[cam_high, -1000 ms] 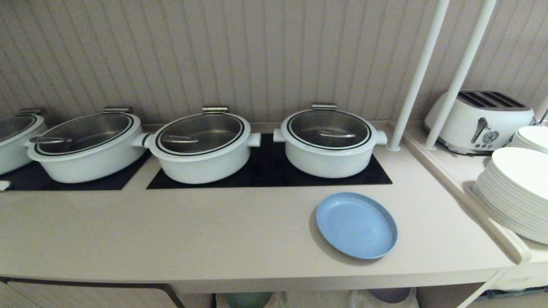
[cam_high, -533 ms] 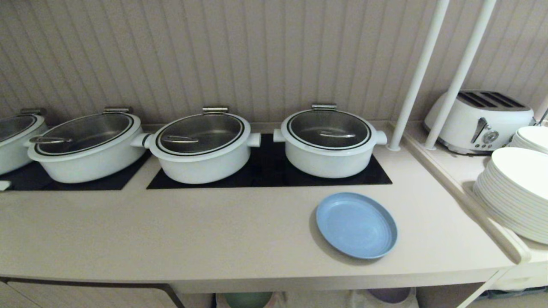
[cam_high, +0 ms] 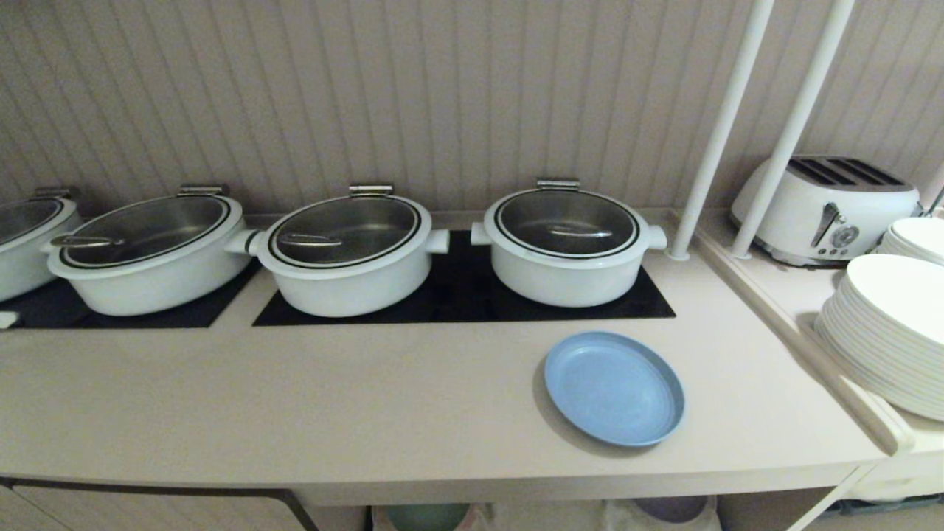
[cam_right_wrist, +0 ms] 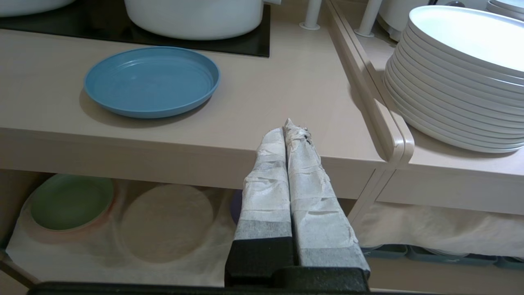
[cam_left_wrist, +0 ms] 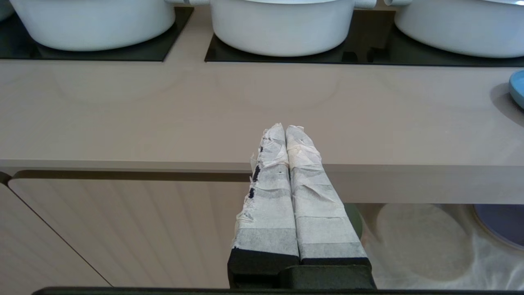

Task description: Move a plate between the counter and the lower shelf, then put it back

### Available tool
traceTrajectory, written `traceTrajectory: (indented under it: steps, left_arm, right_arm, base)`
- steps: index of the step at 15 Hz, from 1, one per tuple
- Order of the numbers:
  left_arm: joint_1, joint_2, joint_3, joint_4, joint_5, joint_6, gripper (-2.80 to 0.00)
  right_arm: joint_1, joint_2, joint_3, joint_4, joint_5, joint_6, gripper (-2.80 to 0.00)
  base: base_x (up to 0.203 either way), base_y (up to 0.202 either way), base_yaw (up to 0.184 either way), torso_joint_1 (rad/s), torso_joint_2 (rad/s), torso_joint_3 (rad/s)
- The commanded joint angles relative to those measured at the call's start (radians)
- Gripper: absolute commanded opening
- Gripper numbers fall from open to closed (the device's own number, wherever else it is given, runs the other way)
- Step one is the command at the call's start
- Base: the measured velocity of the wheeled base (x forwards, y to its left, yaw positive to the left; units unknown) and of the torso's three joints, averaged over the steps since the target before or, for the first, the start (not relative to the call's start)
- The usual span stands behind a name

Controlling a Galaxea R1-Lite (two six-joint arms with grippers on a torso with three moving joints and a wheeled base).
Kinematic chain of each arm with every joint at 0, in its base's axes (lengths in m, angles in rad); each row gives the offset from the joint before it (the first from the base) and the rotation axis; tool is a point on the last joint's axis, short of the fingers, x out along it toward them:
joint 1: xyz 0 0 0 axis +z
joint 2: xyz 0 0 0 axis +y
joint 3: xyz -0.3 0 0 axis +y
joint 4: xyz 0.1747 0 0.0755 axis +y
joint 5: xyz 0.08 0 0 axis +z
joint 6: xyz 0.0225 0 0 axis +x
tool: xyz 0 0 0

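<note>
One plate (cam_high: 613, 388) sits on the counter (cam_high: 354, 413), untouched — both grippers, left (cam_left_wrist: 285, 130) and right (cam_right_wrist: 293, 128), pinched together, empty, off its front edge. Likely next: the right opens and takes the plate's rim for the shelf (cam_right_wrist: 172, 246).

- One light-blue plate (cam_high: 613, 388) on the counter (cam_high: 295, 413).
- Four white pots (cam_high: 566, 247) with glass lids, the leftmost cut off at the frame edge.
- Two stacks of white plates (cam_high: 889, 332).
- One white toaster (cam_high: 826, 208).
- Two white poles (cam_high: 726, 125).
- One green plate (cam_right_wrist: 71, 201) on the lower shelf (cam_right_wrist: 163, 229).
- One purple plate (cam_left_wrist: 501, 223), partly seen.
</note>
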Motion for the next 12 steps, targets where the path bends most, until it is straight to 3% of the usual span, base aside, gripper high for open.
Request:
traceTrajectory:
  steps: [1,6,12]
  left_arm:
    - [0.000,0.000,-0.001,0.000,0.000,-0.001,-2.80]
    - [0.000,0.000,-0.001,0.000,0.000,-0.001,-2.80]
    - [0.000,0.000,-0.001,0.000,0.000,-0.001,-2.80]
  right_arm:
    - [0.000,0.001,0.000,0.000,0.000,0.003,-2.80]
    - [0.000,0.001,0.000,-0.001,-0.014,0.008,-2.80]
    - [0.000,0.001,0.000,-0.003,-0.025,0.091,-2.80]
  base:
    - [0.000,0.000,0.000,0.000,0.00,0.000]
    - [0.000,0.000,0.000,0.000,0.00,0.000]
    - [0.000,0.000,0.000,0.000,0.00,0.000]
